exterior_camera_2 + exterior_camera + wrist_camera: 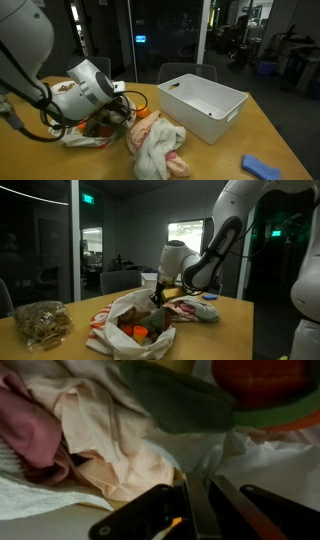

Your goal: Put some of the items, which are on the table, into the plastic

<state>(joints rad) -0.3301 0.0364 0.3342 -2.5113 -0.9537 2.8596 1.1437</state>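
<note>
A crinkled white plastic bag [135,330] lies open on the wooden table and holds orange and green items [140,332]. It also shows in an exterior view [85,132]. My gripper [158,293] hangs at the bag's mouth, seen also in an exterior view [122,112]. In the wrist view the two fingers [200,510] lie close together, shut, with their tips against white plastic [250,455]. I cannot see anything held between them. A pink and cream cloth pile [90,430] lies beside the bag, with a green item [185,400] and an orange item [260,380] behind.
A white plastic bin [205,105] stands empty on the table. The cloth pile [155,145] lies between it and the bag. A blue sponge [262,167] sits near the table edge. A bag of brown snacks [42,320] lies at the other end. Chairs stand behind.
</note>
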